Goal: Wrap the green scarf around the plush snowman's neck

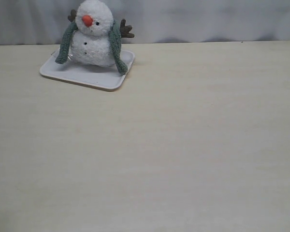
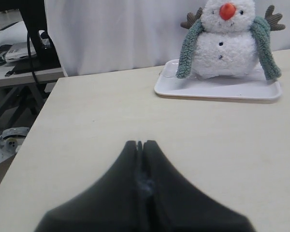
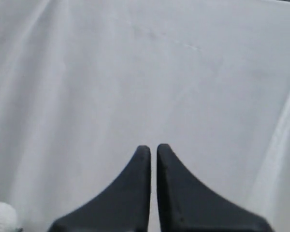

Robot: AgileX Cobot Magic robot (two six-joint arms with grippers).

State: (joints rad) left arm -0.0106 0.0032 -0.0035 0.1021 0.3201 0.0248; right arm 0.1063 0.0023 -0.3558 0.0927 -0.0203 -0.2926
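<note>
The left gripper (image 2: 140,143) has its jaws pressed together with nothing between them, well above the pale table (image 1: 183,145). Well ahead of its tips and off to one side, the plush snowman (image 1: 93,46) sits upright on a white tray (image 1: 99,81) near the table's far edge, well apart from the jaws. The green scarf (image 1: 117,48) lies over the snowman's shoulders, one strand running down each side of the body from the snowman's neck (image 1: 92,33), with both ends resting on the tray. The strands hang apart and do not cross in front, so the buttons and orange nose show between them. Brown twig arms (image 1: 126,30) stick out behind the scarf.

The right gripper (image 3: 153,147) has its jaws drawn almost together with only a thin slit between them, holding nothing. Beyond its tips hangs a white curtain (image 3: 135,72), and neither scarf nor tray lies ahead of it.

Neither gripper shows in the exterior view
</note>
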